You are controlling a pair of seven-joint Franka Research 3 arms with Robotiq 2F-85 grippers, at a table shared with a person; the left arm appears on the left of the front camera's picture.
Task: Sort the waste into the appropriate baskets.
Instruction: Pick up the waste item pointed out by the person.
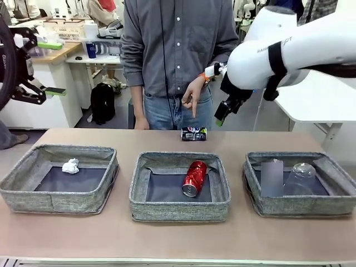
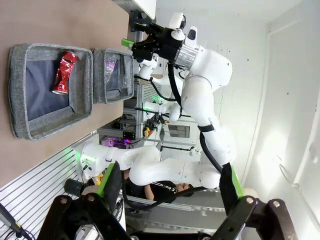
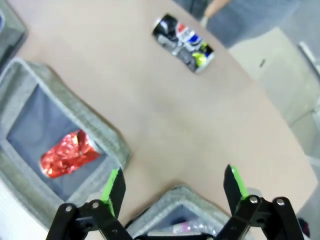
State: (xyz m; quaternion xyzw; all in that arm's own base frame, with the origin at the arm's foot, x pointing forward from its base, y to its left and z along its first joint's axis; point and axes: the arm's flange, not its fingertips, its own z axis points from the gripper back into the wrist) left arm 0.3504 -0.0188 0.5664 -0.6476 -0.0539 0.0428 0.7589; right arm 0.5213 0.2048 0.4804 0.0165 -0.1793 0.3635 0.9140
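Observation:
A dark printed can [image 1: 193, 133] lies on its side at the table's far edge, and a person's hand [image 1: 193, 97] points down at it. My right gripper [image 1: 225, 111] hangs in the air to the can's right. It is open and empty [image 3: 175, 187], with the can [image 3: 183, 42] farther ahead of it. Three grey baskets stand in a row. The left basket [image 1: 55, 194] holds a white paper ball [image 1: 70, 166]. A red can [image 1: 194, 178] lies in the middle basket [image 1: 178, 211]. In the right basket [image 1: 300, 206] is a clear cup [image 1: 300, 177]. My left gripper [image 2: 170, 185] is open, well away from the table.
The person stands at the far side, behind the dark can. Bare tabletop runs between the baskets and the far edge, and along the front edge. In the left wrist view the middle basket [image 2: 20, 125] and my right arm [image 2: 200, 65] show.

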